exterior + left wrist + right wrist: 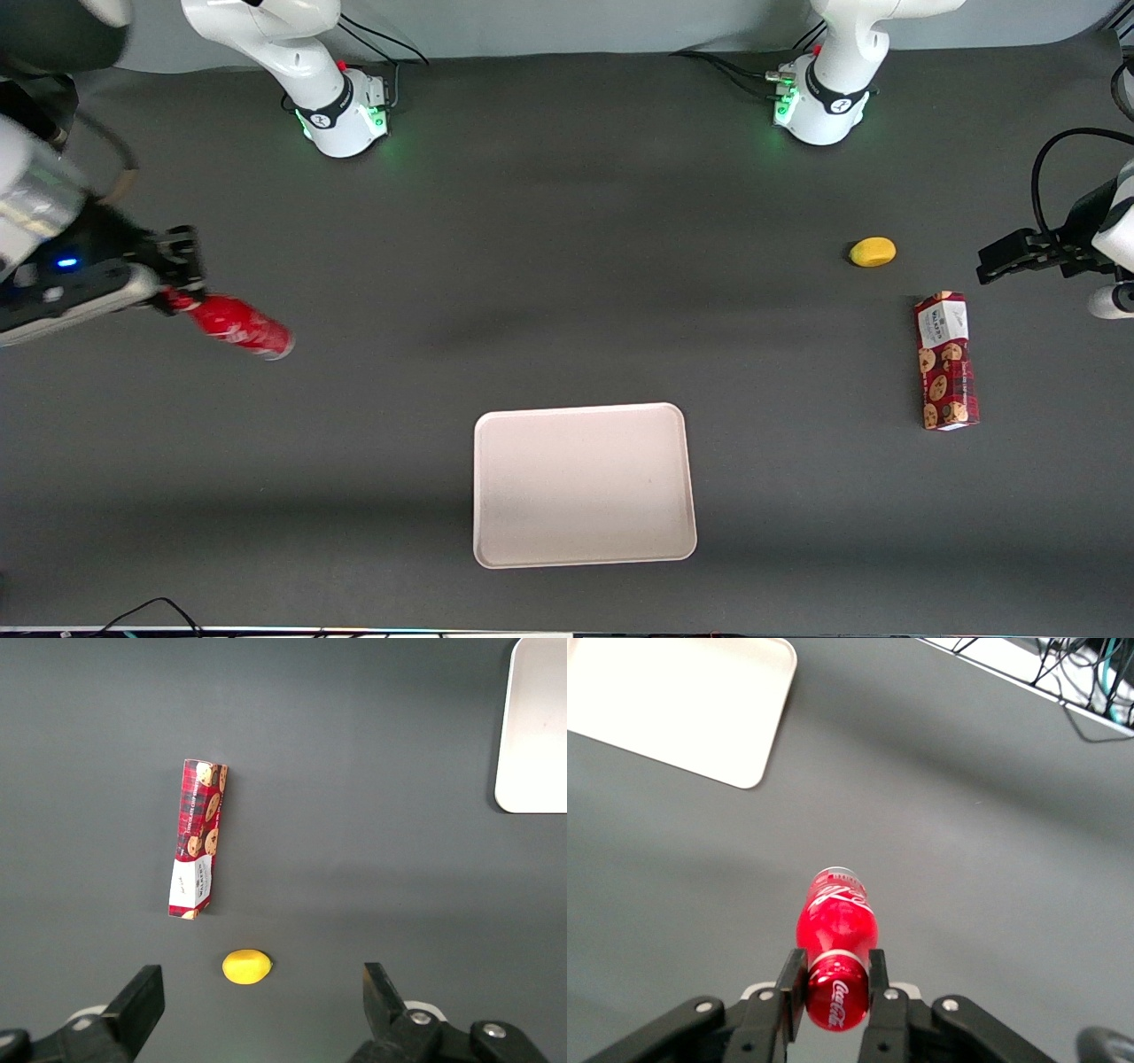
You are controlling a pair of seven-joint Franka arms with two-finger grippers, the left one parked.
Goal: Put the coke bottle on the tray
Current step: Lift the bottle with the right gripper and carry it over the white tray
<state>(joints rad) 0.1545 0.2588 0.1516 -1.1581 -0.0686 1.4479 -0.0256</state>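
Note:
My gripper (pixel 177 288) is at the working arm's end of the table, shut on the red cap of the coke bottle (pixel 239 324). The bottle hangs tilted above the dark table, its silvery base pointing toward the tray. In the right wrist view the two fingers (pixel 792 985) press on either side of the cap, and the coke bottle (pixel 836 921) shows its white script, held by the gripper (pixel 835 986). The pale pinkish-white tray (pixel 584 484) lies flat and bare near the front camera, mid-table, well apart from the bottle. A corner of the tray (pixel 682 700) shows in the right wrist view.
A red cookie box (pixel 946 361) lies toward the parked arm's end of the table, with a small yellow lemon (pixel 873 252) farther from the front camera than it. Both arm bases (pixel 345 111) stand at the table's back edge. Cables (pixel 1063 673) run along the table's front edge.

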